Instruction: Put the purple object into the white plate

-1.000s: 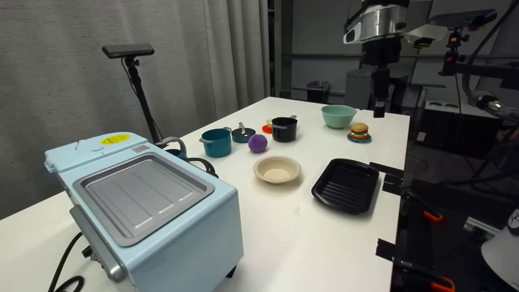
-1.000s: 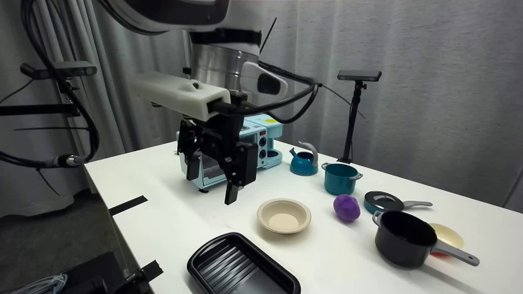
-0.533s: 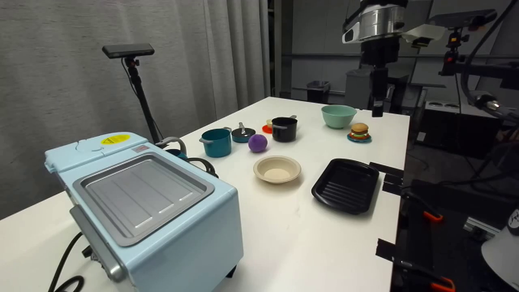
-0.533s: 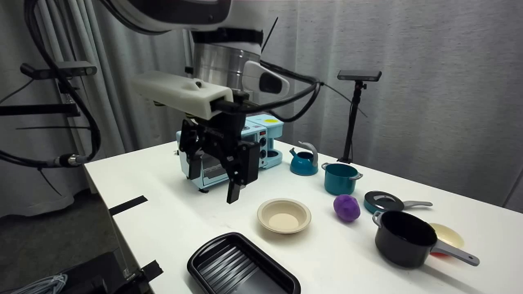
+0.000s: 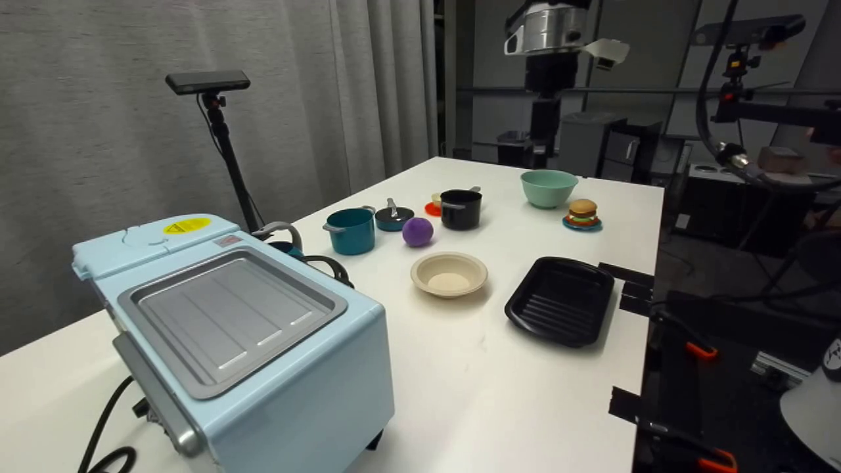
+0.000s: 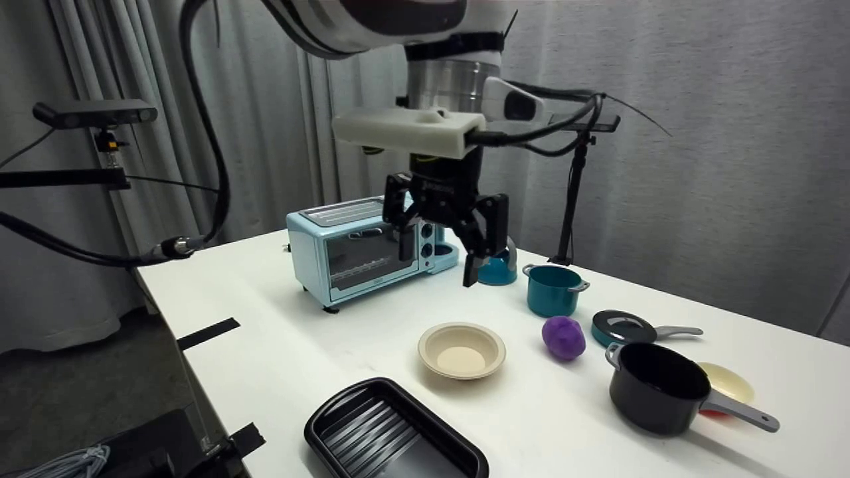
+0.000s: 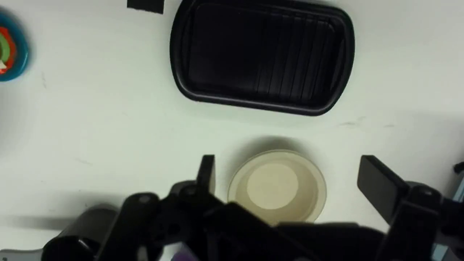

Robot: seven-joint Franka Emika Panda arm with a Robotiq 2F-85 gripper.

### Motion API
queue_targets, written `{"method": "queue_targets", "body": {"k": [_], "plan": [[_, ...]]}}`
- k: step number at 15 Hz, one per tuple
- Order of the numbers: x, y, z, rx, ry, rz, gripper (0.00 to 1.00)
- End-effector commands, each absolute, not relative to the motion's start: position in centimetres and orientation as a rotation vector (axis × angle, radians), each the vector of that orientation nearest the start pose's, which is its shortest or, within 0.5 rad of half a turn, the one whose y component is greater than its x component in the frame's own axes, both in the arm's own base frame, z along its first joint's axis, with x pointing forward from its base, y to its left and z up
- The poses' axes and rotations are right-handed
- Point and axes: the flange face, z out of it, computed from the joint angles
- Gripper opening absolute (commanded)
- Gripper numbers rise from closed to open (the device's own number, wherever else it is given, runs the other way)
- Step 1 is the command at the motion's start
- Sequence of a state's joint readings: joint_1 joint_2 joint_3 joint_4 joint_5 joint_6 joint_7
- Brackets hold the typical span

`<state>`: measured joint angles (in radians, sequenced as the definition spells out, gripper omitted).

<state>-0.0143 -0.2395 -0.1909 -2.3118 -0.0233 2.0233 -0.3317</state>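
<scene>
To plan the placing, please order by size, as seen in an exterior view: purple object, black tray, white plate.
1. Black tray
2. White plate
3. Purple object
All three differ clearly here.

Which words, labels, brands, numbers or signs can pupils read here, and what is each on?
None can be read for certain.
Gripper: pale lettering, too blurred.
Light blue oven, top: yellow sticker, any print too small.
Same top: reddish label, too small.
Oven knobs: any markings too small.
White rounded part, right edge: dark mark, cut off, unreadable.
</scene>
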Motion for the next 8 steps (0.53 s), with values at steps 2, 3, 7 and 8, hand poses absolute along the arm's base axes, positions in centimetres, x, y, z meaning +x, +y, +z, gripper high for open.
{"method": "queue_targets", "body": {"k": [2, 3, 7, 8], "plan": [[54.5, -8.7, 38.9, -3.091, -0.185, 0.001, 1.00], [56.1, -8.4, 37.7, -3.092, -0.173, -0.033, 1.00], [61.8, -8.1, 34.5, -3.112, -0.050, -0.181, 1.00], [63.1, -8.3, 33.8, -3.120, -0.012, -0.211, 1.00]]}}
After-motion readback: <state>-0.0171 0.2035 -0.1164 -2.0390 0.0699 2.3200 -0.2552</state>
